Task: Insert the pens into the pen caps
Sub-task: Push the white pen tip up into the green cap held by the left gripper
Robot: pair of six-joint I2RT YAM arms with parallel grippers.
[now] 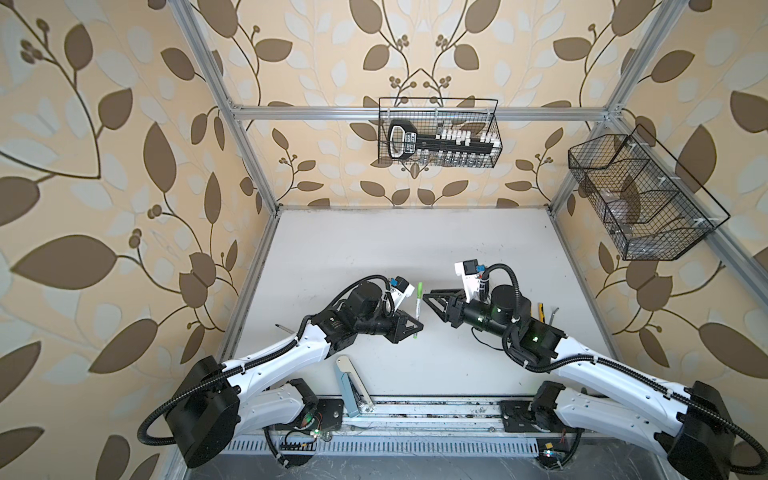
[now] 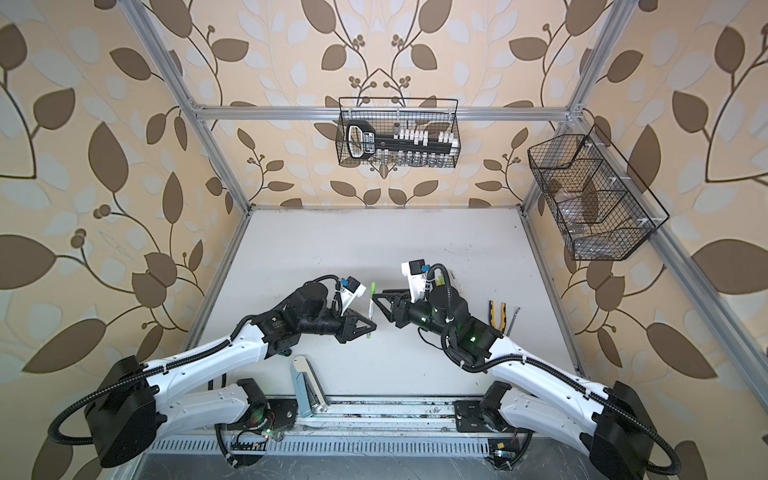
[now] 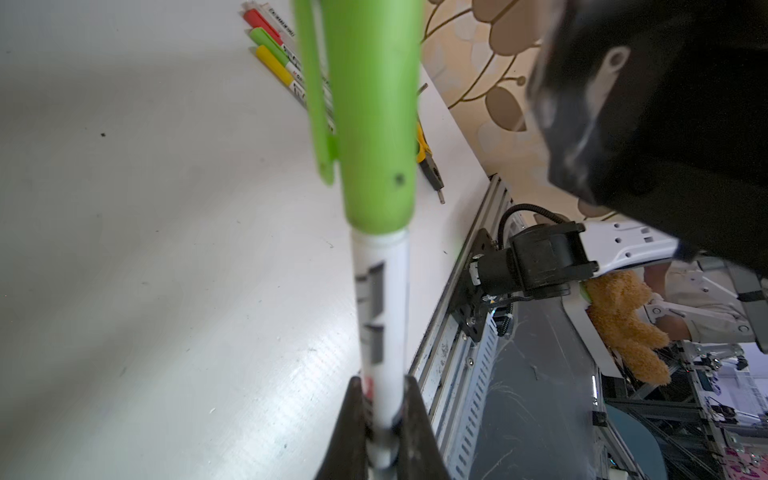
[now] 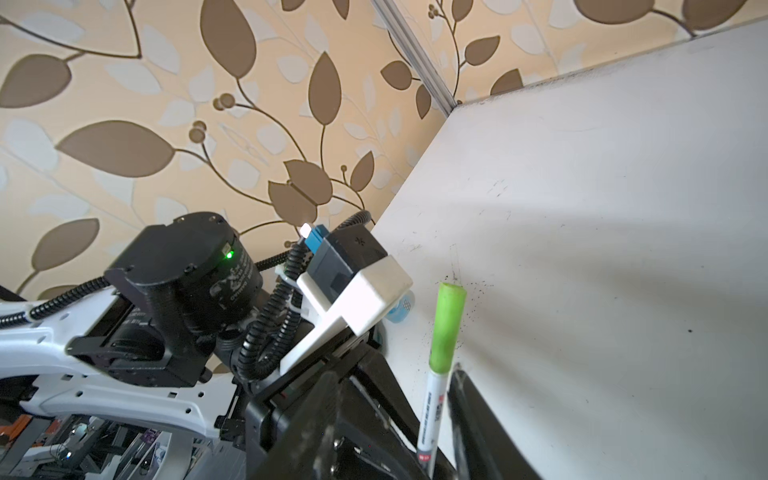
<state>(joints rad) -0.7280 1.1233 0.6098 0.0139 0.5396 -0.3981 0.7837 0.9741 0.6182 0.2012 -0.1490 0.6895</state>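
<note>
Left wrist view: pen (image 3: 380,316), white barrel, with a green cap (image 3: 374,124) seated over its tip. Location: in the air above the table (image 1: 415,249), beyond the stapler (image 1: 351,384), toward the back wall. Left gripper (image 3: 382,419): clamped low on the barrel, likely to leave the cap end free for the partner arm. Right gripper (image 4: 392,372): jaws apart just short of the pen, to the right of the cap, gripping nothing. Left arm: reaches past the stapler's left, wrist turned inward. Right arm: comes from the stapler's right, forearm about level, pointing at the cap. Three capped pens (image 3: 270,54): on the table, well right of the stapler.
</note>
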